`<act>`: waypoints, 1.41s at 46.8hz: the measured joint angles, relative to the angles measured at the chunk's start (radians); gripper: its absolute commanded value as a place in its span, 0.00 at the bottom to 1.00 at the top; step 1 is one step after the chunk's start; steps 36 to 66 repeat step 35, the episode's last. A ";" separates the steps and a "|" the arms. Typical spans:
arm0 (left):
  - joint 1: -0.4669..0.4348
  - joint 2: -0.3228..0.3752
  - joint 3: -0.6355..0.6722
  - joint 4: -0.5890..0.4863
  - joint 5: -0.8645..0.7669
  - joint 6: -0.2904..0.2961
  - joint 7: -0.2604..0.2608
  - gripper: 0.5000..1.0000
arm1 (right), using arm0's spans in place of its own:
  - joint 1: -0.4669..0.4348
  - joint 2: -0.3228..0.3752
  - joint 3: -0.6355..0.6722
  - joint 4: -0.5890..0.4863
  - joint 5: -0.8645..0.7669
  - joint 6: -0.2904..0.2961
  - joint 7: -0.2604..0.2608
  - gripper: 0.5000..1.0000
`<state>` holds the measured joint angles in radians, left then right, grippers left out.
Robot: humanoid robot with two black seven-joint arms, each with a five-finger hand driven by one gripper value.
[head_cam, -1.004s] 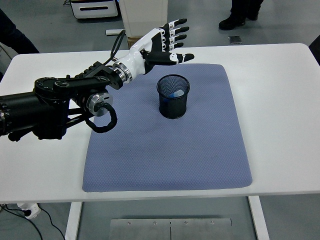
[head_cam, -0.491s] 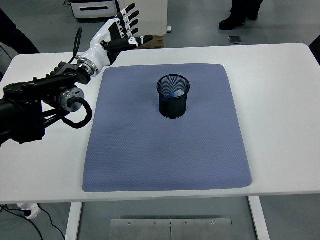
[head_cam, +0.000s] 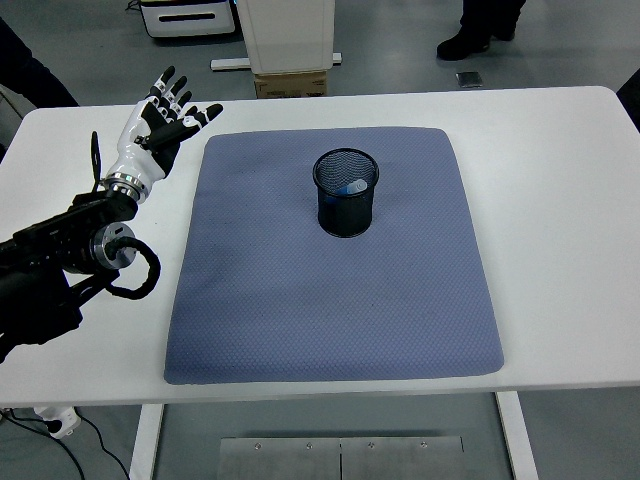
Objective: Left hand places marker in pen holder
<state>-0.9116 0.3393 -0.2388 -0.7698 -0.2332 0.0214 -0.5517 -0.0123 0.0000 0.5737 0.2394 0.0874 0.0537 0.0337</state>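
1. The left hand (head_cam: 160, 115) hangs above the bare white surface (head_cam: 560, 200), its fingers spread wide and holding nothing.
2. The pen holder (head_cam: 347, 192), a black mesh cup, stands upright well off to the hand's right and a little nearer the robot, on the grey-blue mat (head_cam: 335, 290).
3. The marker (head_cam: 353, 186) lies inside the holder; only a pale blue bit of it shows through the rim, leaning against the far wall. From how things lie, the placing looks done.
4. Handling, as a judgement: a marker is light, stiff and smooth-barrelled, so it can slip between hard fingertips. The best hold would be mid-barrel between thumb and two fingers, leaving the lower end free to enter the cup.
5. The holder looks light as well; a knock from the hand could tip or slide it, though the textured mat should give some grip.
6. No brand, label or writing can be read on the marker, holder, mat or hand. A cardboard box (head_cam: 290, 84) on the floor beyond the surface shows no legible print either.
7. The right hand is not in view.
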 measured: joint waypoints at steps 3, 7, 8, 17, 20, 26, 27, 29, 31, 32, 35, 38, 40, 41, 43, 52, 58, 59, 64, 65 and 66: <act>0.023 0.000 -0.026 0.000 -0.001 -0.001 0.000 1.00 | 0.000 0.000 0.000 0.000 0.000 0.000 0.000 1.00; 0.053 0.001 -0.075 0.000 -0.002 -0.014 -0.001 1.00 | 0.000 0.000 0.000 0.000 0.000 0.000 0.000 1.00; 0.062 0.001 -0.094 0.000 -0.002 -0.021 0.000 1.00 | 0.000 0.000 0.000 0.000 0.000 0.000 0.000 1.00; 0.110 0.001 -0.178 0.000 -0.001 -0.060 0.000 1.00 | 0.000 0.000 0.000 0.000 0.000 0.000 0.000 1.00; 0.112 0.001 -0.180 0.000 -0.001 -0.060 0.001 1.00 | 0.000 0.000 0.000 0.000 0.000 0.000 0.000 1.00; 0.124 0.000 -0.180 0.001 0.005 -0.060 0.001 1.00 | -0.001 0.000 0.001 0.001 0.000 0.000 0.000 1.00; 0.125 0.000 -0.180 0.001 0.007 -0.059 0.001 1.00 | -0.001 0.000 0.001 0.004 -0.001 0.000 0.000 1.00; 0.131 0.000 -0.180 0.001 0.014 -0.059 0.001 1.00 | -0.001 0.000 0.001 0.013 -0.001 0.000 -0.001 1.00; 0.137 0.000 -0.180 0.001 0.020 -0.058 0.001 1.00 | -0.001 0.000 0.000 0.022 -0.002 0.001 -0.003 1.00; 0.141 0.000 -0.180 0.001 0.023 -0.058 0.001 1.00 | -0.001 0.000 0.000 0.024 -0.002 0.002 -0.003 1.00; 0.144 0.002 -0.181 0.001 0.026 -0.059 0.001 1.00 | 0.000 0.000 0.000 0.023 -0.001 0.003 -0.003 1.00; 0.144 0.002 -0.181 0.001 0.026 -0.059 0.001 1.00 | 0.000 0.000 0.000 0.023 -0.001 0.003 -0.003 1.00; 0.144 0.002 -0.181 0.001 0.026 -0.059 0.001 1.00 | 0.000 0.000 0.000 0.023 -0.001 0.003 -0.003 1.00; 0.144 0.002 -0.181 0.001 0.026 -0.059 0.001 1.00 | 0.000 0.000 0.000 0.023 -0.001 0.003 -0.003 1.00; 0.144 0.002 -0.181 0.001 0.026 -0.059 0.001 1.00 | 0.000 0.000 0.000 0.023 -0.001 0.003 -0.003 1.00; 0.144 0.002 -0.181 0.001 0.026 -0.059 0.001 1.00 | 0.000 0.000 0.000 0.023 -0.001 0.003 -0.003 1.00; 0.144 0.002 -0.181 0.001 0.026 -0.059 0.001 1.00 | 0.000 0.000 0.000 0.023 -0.001 0.003 -0.003 1.00; 0.144 0.002 -0.181 0.001 0.026 -0.059 0.001 1.00 | 0.000 0.000 0.000 0.023 -0.001 0.003 -0.003 1.00; 0.144 0.002 -0.181 0.001 0.026 -0.059 0.001 1.00 | 0.000 0.000 0.000 0.023 -0.001 0.003 -0.003 1.00; 0.144 0.002 -0.181 0.001 0.026 -0.059 0.001 1.00 | 0.000 0.000 0.000 0.023 -0.001 0.003 -0.003 1.00; 0.144 0.002 -0.181 0.001 0.026 -0.059 0.001 1.00 | 0.000 0.000 0.000 0.023 -0.001 0.003 -0.003 1.00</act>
